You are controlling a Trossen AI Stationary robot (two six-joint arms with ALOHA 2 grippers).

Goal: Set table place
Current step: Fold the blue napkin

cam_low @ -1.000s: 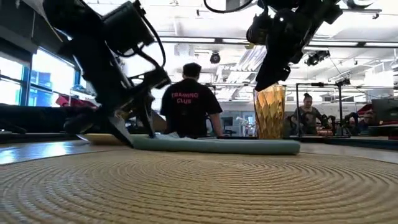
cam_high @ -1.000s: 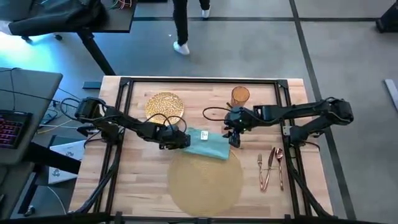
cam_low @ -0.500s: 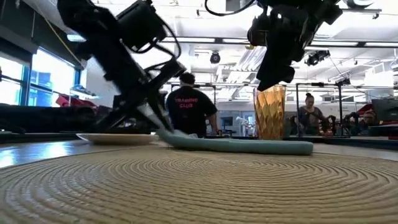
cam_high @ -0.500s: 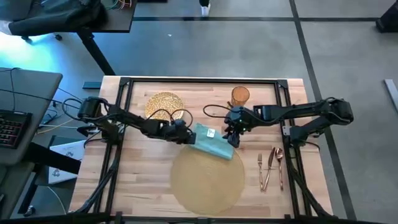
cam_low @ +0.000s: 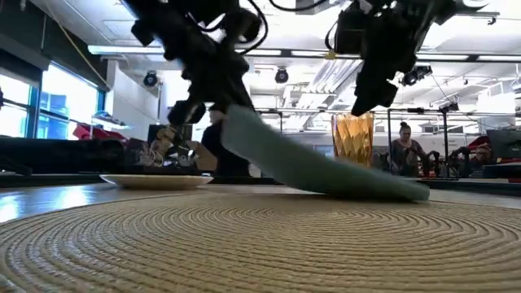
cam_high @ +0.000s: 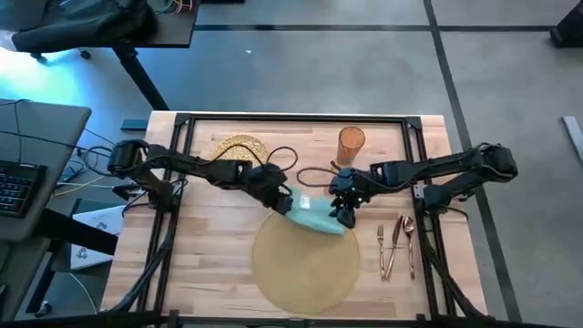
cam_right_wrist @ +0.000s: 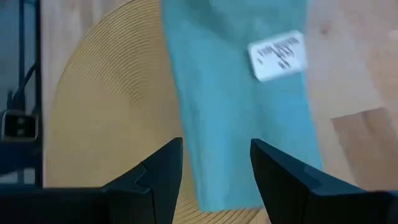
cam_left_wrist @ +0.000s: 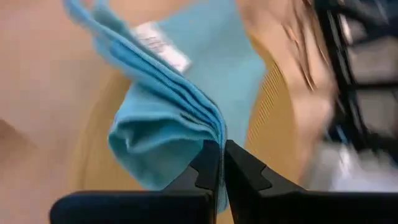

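Note:
The teal napkin (cam_high: pixel 316 216) lies slanted at the far edge of the round woven placemat (cam_high: pixel 305 264). Its left end is raised (cam_low: pixel 244 134) and its right end (cam_low: pixel 395 190) is down at the mat's edge. My left gripper (cam_high: pixel 286 202) is shut on the raised end. My right gripper (cam_high: pixel 344 211) hangs open above the napkin's right part (cam_right_wrist: pixel 242 112), a finger (cam_right_wrist: pixel 283 171) on either side, clear of it in the low view. The gold plate (cam_high: pixel 239 148) and the amber tumbler (cam_high: pixel 352 141) stand at the far side. The copper cutlery (cam_high: pixel 396 244) lies at the right. My left gripper pinches the napkin's folded left edge (cam_left_wrist: pixel 210 127) between its two shut fingers (cam_left_wrist: pixel 208 168); several layers show stacked at the fold. The fingers come slanting from the table's left and above. That end hangs lifted, and the cloth slopes down with its right end (cam_low: pixel 399 191) resting low.
The black rail frame (cam_high: pixel 291 119) runs along the light-wood table's far edge and sides. A white tag (cam_right_wrist: pixel 278 56) is sewn on the napkin. Bare wood (cam_high: pixel 209 246) lies left of the placemat. People stand in the room behind.
My left gripper has gone toward the table's right edge and up, still shut on the napkin. The napkin's left end has risen off the table while its right end has stayed low. My right gripper has shifted a little toward the near edge, staying open.

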